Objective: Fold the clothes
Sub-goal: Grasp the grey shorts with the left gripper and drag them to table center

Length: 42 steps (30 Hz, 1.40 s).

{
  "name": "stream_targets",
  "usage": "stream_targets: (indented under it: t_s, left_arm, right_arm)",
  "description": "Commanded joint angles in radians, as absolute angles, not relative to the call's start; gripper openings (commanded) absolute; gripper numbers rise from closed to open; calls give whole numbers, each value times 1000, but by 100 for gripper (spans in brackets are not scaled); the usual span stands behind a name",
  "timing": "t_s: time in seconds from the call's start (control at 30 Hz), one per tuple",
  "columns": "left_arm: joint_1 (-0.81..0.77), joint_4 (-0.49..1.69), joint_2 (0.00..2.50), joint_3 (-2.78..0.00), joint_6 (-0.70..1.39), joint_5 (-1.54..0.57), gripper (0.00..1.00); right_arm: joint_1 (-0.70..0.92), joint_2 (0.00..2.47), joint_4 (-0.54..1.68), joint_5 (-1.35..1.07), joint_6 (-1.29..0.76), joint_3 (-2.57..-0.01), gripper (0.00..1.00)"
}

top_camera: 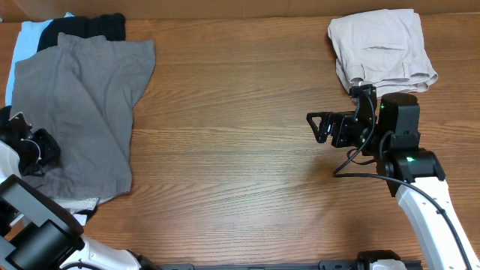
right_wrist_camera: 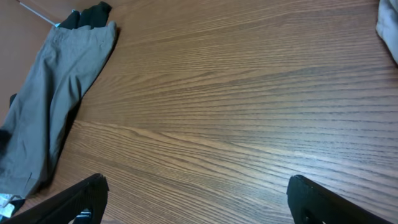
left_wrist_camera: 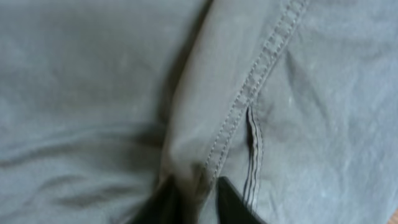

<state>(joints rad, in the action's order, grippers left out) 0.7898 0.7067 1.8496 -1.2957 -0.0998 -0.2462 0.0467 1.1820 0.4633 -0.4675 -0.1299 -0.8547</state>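
A brown wood-grain table carries grey-olive shorts spread along its left side. They overlap a black garment and a light-blue garment at the far left corner. Folded beige shorts lie at the far right corner.

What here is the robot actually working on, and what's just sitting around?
Job: grey shorts, pinched in the left hand; black garment; blue garment; beige shorts.
Just there: table; cable.
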Motion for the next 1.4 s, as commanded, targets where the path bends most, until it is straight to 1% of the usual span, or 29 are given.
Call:
stream_targets:
  t_s: [0.0,0.07,0.2,0.3,0.4,0.53,0.63,0.67,0.87,1.03,1.1,1.23,1.37]
  left_arm:
    - [779,722,1847,-1321,-94,-241,4]
    - [770,733,1847,-1322,-68,-244,4]
    - [708,816,1822,-1378,-25,-385,4]
    - [606,868,1797,-1446,-19,-472,4]
    - [477,898,1775,-1506,-19,-473,4]
    - [271,917,1766,-1562,-18,-523,4]
    - [102,875,1767,-1563,10,-551,4]
    - [3,848,1772,-1563,15,-551,4]
    - [-308,751,1821,-1563,26,-550,4]
    - [-500,679,1883,-1563,27,-544,4]
    - [-563,658,1906,-1563,31,-544,4]
    - [-668,632,1927,-1563,31,-543,4]
    - [-741,625,1927,-1568,31,-544,4]
  right_arm:
    - [51,1179,457,-473,-130,-881,93]
    - [51,1179,457,-473,-130,-881,90]
    - [50,1179,447,-472,-130,-881,80]
    - [50,1172,447,-472,-130,-882,77]
    - [49,1160,448,-473,-131,-886,75]
    - [43,1125,459,-473,-148,-904,75]
    - [14,1097,495,-472,-153,-938,75]
    - [-19,1083,532,-472,-153,-966,75]
    - [-157,1052,640,-473,-152,-1036,76]
    - [-277,1028,667,-476,-157,-1055,77]
    - [-324,1016,668,-488,-157,-1056,80]
    - [-400,1004,669,-503,-157,-1056,81]
    - [-452,1003,668,-503,-156,-1056,81]
